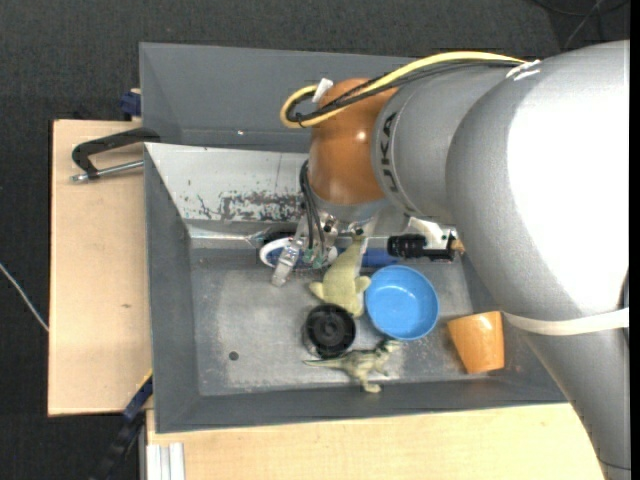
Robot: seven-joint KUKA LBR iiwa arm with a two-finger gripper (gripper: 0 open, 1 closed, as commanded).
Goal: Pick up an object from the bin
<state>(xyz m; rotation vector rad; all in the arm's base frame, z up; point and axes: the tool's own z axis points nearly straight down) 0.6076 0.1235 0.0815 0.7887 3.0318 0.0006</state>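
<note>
Hovering in the grey metal bin (170, 298), pick seemingly undone.
Your gripper (302, 255) is hanging beside a pale yellow floppy toy (342, 284); you cannot tell its grip.

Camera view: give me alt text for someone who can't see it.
The arm's gripper hangs low at the back of the grey bin, over a blue-and-white thing. Nearby lie a pale yellow lump, a black disc, a blue bowl, a toy lizard and an orange cup.

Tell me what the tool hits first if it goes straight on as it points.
Probably the small blue-and-white thing at the back of the bin, right under the tool; depth is unclear, so it may reach bare floor beside it.
</note>
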